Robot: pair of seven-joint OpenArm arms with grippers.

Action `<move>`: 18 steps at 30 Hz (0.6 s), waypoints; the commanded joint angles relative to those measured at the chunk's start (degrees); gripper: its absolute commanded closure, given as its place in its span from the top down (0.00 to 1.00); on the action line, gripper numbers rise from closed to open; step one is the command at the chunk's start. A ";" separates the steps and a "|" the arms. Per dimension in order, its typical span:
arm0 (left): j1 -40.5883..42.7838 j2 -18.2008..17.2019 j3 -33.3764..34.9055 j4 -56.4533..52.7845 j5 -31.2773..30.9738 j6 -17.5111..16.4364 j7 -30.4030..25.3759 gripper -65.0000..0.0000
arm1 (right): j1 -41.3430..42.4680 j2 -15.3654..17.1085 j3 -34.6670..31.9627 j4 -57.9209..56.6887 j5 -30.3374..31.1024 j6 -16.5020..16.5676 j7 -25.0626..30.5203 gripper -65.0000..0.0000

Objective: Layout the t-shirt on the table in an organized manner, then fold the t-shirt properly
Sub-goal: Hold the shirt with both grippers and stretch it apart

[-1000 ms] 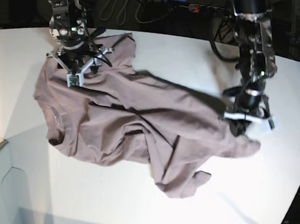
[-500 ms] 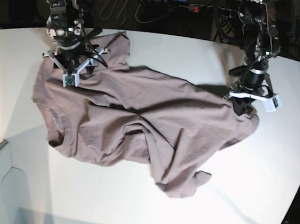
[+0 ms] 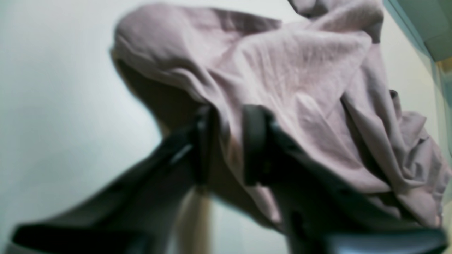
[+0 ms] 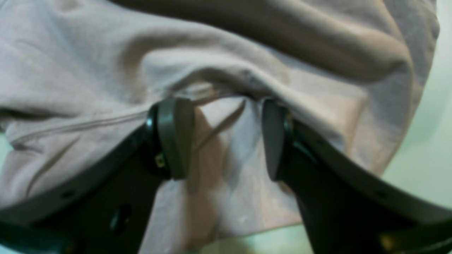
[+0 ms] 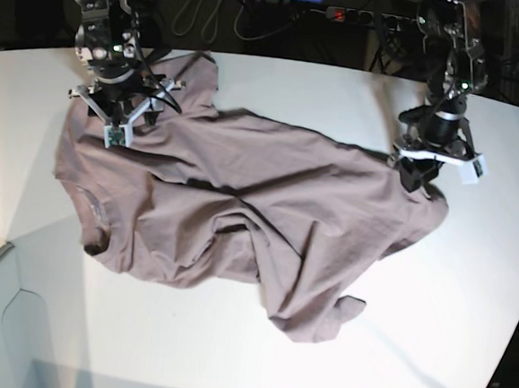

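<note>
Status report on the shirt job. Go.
Left gripper part open, cloth between its pads. Right gripper open, pressed onto the shirt. Shirt spread but rumpled on the table, not folded. Nothing in the way.

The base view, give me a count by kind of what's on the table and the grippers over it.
T-shirt: 1, the mauve t-shirt, crumpled on the white table
Grippers: 2, the left gripper at the shirt's edge and the right gripper over the opposite end
Table: 1
Total: 4
</note>
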State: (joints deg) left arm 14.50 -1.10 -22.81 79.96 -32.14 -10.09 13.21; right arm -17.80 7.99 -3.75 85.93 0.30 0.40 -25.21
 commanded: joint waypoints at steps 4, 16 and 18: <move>1.72 -1.84 -0.27 4.65 -0.52 -0.77 -1.65 0.39 | -0.09 0.49 0.19 0.53 -0.60 -0.01 -0.85 0.49; 2.60 -5.27 -0.27 5.36 -0.52 -0.77 -1.65 0.51 | 0.09 0.41 0.19 0.79 -0.60 -0.01 -0.85 0.49; 2.60 -5.36 -0.36 5.18 -0.52 -0.77 -1.74 0.58 | -0.09 0.41 0.19 1.15 -0.60 -0.01 -0.85 0.49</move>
State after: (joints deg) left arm 17.26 -5.93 -22.92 84.47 -32.27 -10.35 12.80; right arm -17.80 8.05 -3.75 86.30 0.27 0.40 -25.65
